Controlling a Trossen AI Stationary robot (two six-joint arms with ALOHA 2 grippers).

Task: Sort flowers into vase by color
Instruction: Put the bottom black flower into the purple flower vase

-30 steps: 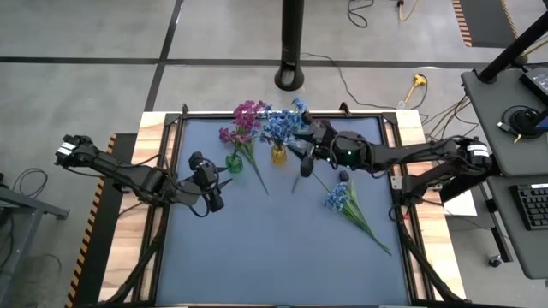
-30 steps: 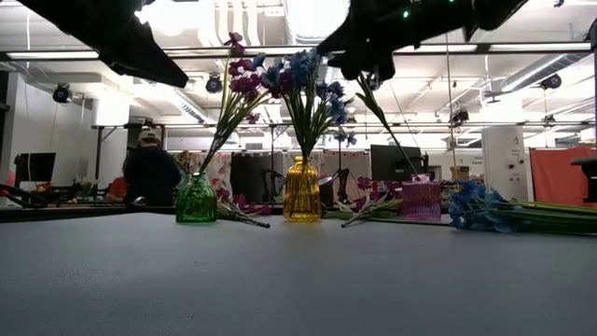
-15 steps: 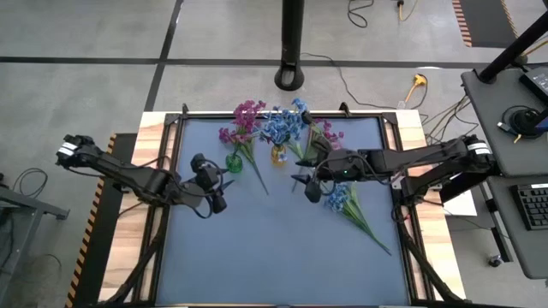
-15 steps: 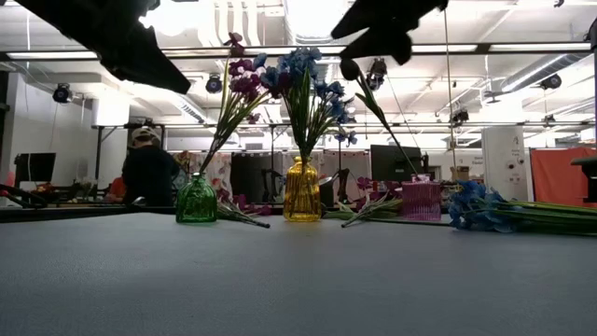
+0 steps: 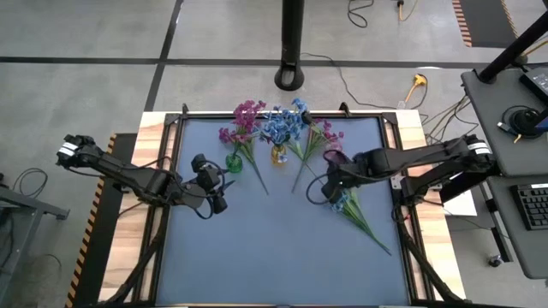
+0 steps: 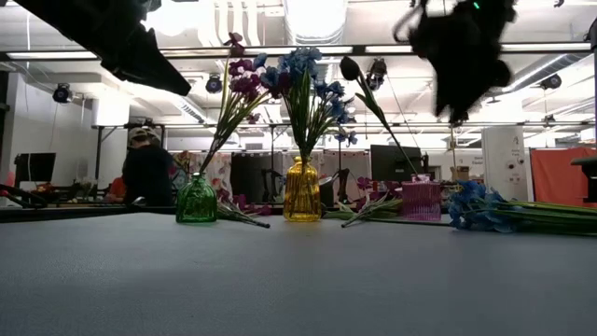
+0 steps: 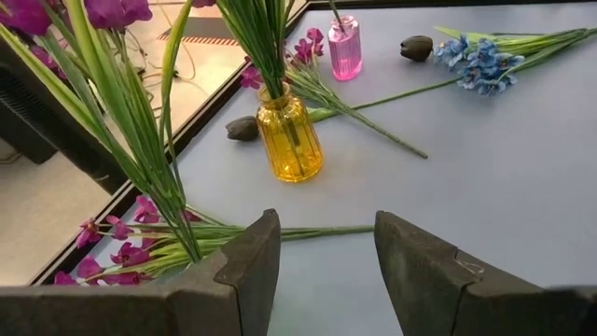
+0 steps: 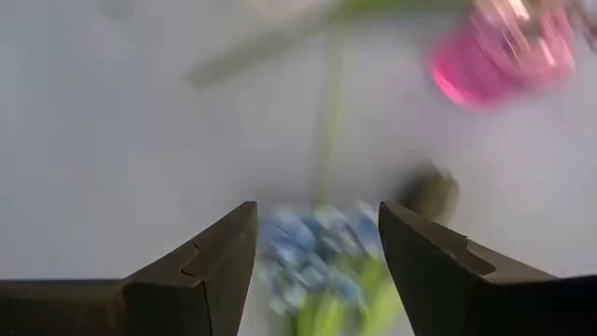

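Right gripper (image 5: 318,192) hangs above the table with its fingers (image 8: 210,266) spread and nothing between them; we see it right over the blue sprig (image 5: 339,199) lying on the mat (image 5: 274,257), a dark bud (image 8: 424,191) just beside the blue cluster. Left gripper (image 5: 217,204) waits over the mat's left half, fingers (image 7: 247,266) apart, also empty, near the green vase (image 5: 234,162). We count three vases in the back row: green one holding magenta stems (image 5: 247,115), yellow vase (image 7: 287,135) holding blue stems (image 5: 280,127), pink vase (image 7: 344,49) to the right of them. Loose magenta sprig (image 7: 131,257) lies flat by the green vase. Another dark bud (image 7: 242,129) lies beside the yellow vase.
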